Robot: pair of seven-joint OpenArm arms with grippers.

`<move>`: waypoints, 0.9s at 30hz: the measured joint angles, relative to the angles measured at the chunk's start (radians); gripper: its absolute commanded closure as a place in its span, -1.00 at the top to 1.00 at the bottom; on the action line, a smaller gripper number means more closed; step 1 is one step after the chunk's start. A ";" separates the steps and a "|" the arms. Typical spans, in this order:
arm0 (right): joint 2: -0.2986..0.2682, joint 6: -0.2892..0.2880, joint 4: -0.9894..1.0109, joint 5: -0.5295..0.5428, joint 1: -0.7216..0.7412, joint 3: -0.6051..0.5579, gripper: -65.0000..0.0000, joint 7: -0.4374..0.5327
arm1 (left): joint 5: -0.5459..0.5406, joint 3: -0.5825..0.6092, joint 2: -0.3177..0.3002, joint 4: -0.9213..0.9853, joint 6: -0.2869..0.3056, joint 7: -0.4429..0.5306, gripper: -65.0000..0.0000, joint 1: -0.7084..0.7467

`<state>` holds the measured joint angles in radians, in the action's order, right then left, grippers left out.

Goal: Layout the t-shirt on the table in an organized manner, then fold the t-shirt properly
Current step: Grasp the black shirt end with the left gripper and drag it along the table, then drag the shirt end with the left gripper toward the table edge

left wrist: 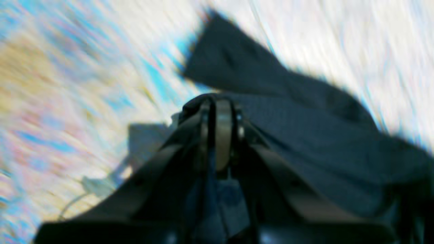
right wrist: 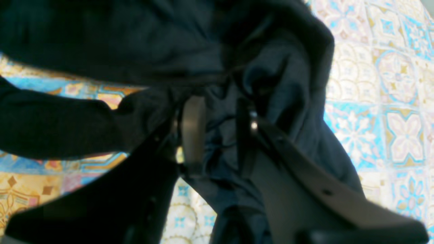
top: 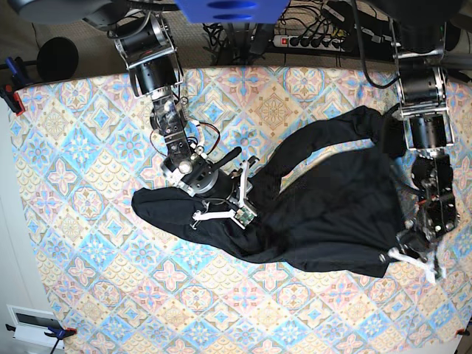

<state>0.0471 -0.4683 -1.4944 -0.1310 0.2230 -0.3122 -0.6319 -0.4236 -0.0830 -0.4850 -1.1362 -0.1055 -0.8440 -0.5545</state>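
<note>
Spreading step: the table [top: 81, 169] carries the t-shirt [top: 324, 214], bunched across the base view's centre and right, not yet flat.

Left gripper [top: 413, 247], lower right, is clamped on the hem; right gripper [top: 240, 203], centre, has jaws half-parted around cloth. Next, probably let go of the hem with the left gripper.

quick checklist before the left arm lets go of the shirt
1. Left end effector shut on the t-shirt: ok, jaws pinched on black fabric.
2. Right end effector gripping cloth: cannot tell, fabric lies between parted fingers.
3. Shirt flat: not ok, bunched and twisted across the table.
4. Sleeves spread: not ok, one sleeve stretches away in a thin strip.
5. Left wrist view sharp: not ok, blurred.
</note>
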 measured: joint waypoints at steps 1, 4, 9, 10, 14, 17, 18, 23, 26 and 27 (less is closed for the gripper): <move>0.000 0.000 0.000 0.000 -0.001 0.000 -0.53 -0.001 | 0.024 -0.002 -0.002 0.035 0.001 0.024 -1.00 -0.029; 0.000 -0.001 -0.002 -0.001 -0.002 0.000 -0.53 -0.002 | 0.092 0.002 -0.001 0.134 0.001 0.092 -1.00 -0.124; 0.000 0.001 -0.020 -0.001 -0.033 0.001 -0.53 -0.002 | 0.164 0.001 0.006 0.332 0.000 0.179 -0.87 -0.275; 0.000 0.000 -0.027 -0.001 -0.043 0.001 -0.53 -0.005 | 0.174 0.002 0.007 0.373 -0.003 0.183 -0.80 -0.296; 0.000 -0.002 -0.037 0.000 -0.062 0.001 -0.53 -0.002 | 0.183 0.041 0.000 0.454 -0.014 0.203 -0.32 -0.323; 0.000 -0.001 -0.038 0.000 -0.061 0.001 -0.53 -0.002 | 0.175 0.050 0.001 0.456 -0.033 0.209 0.12 -0.295; 0.000 0.000 -0.038 -0.001 -0.061 0.001 -0.53 -0.002 | 0.167 0.050 0.001 0.452 -0.031 0.216 0.26 -0.280; 0.000 -0.001 -0.039 -0.002 -0.062 -0.004 -0.53 -0.002 | 0.154 0.046 -0.024 0.311 0.025 0.130 0.41 -0.148; 0.000 0.001 -0.040 -0.003 -0.063 -0.005 -0.53 -0.003 | 0.095 0.045 -0.063 0.164 0.031 0.095 0.33 -0.034; 0.000 -0.001 -0.040 0.001 -0.063 -0.005 -0.53 -0.001 | 0.054 0.042 -0.080 0.128 0.034 0.088 0.30 0.004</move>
<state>0.0467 -0.4690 -1.5349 -0.1303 0.1604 -0.3168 -0.6331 -0.3698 -0.0406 -0.5655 -1.0084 -0.0711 -0.7563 -0.5503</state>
